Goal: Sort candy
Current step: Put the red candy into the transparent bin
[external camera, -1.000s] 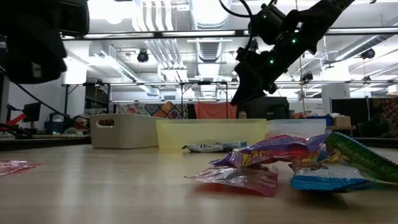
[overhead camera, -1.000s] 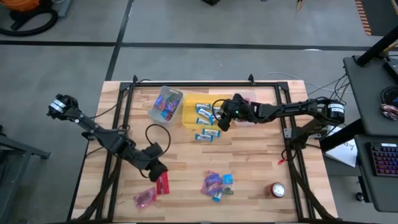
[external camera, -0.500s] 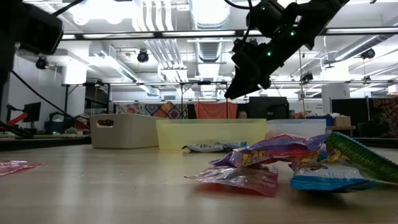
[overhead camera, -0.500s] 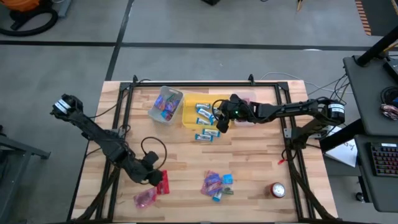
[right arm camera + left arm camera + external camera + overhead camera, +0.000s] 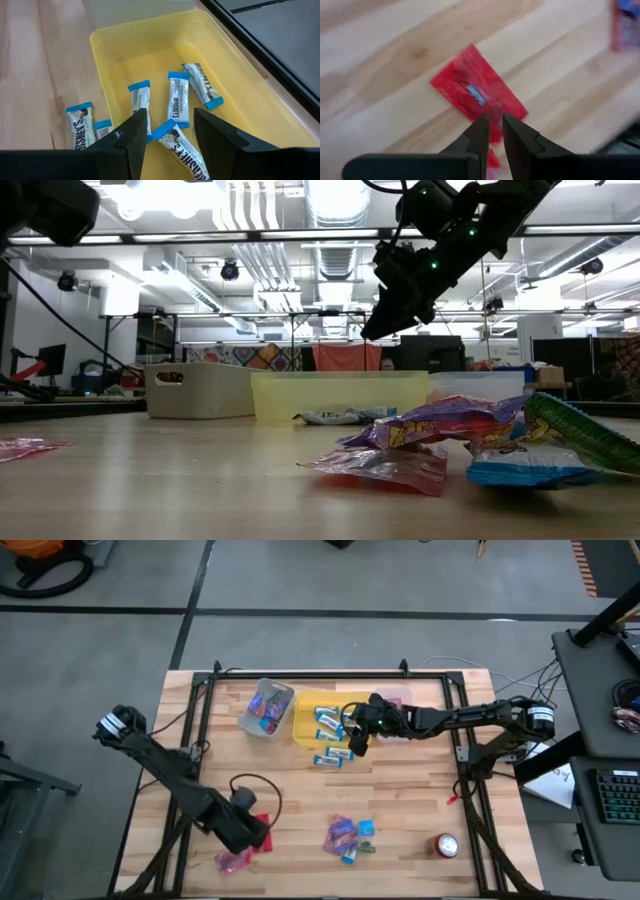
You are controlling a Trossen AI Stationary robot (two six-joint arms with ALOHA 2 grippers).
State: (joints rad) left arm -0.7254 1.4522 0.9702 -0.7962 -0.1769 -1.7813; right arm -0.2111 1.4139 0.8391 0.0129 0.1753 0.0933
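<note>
High view shows a pale wooden bench (image 5: 400,790) edged by a black frame, standing on a grey floor (image 5: 300,600) with a dark desk at the right. The left tool (image 5: 256,832) sits low near the bench's front edge, its fingers (image 5: 481,135) nearly together over a red candy wrapper (image 5: 477,95); whether they grip it cannot be told. A pink candy piece (image 5: 233,859) lies just in front. The right tool (image 5: 357,738) hangs above the yellow bin (image 5: 235,75), its fingers apart and holding nothing, with blue-and-white Hershey's bars (image 5: 178,102) lying in the bin and two more (image 5: 332,756) on the wood beside it. A clear bin (image 5: 266,708) holds mixed blue-purple pieces. More candy (image 5: 348,835) is heaped near the front, a red and silver can (image 5: 446,845) to its right. Low view looks into a workshop with bright ceiling ducts (image 5: 300,210).
</note>
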